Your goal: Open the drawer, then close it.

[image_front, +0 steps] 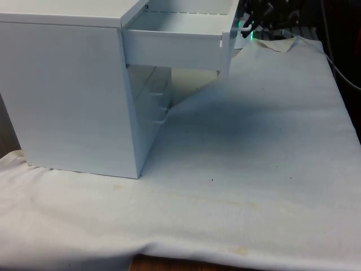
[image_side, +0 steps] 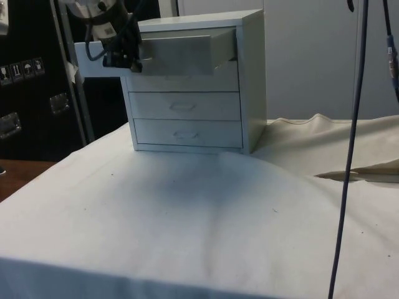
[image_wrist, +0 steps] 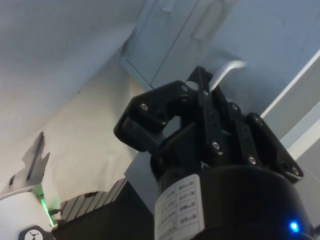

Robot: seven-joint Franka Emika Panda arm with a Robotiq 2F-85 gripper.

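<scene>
Side view: 1 chest (image_side: 249, 81) | 4 drawers, top drawer (image_side: 181, 55) out | jaws clamp its handle (image_wrist: 227, 70)

Chest of drawers (image_front: 73, 90) — smooth, matt white panels, painted look. Top drawer (image_front: 172, 48) same finish; its handle (image_wrist: 227, 70) smooth pale metal, slight sheen. Cloth (image_front: 242, 186) — white woven fabric, matt, creased, a few faint stains. Gripper (image_wrist: 200, 92) black, matt, hard plastic look, with small metal screws.
</scene>
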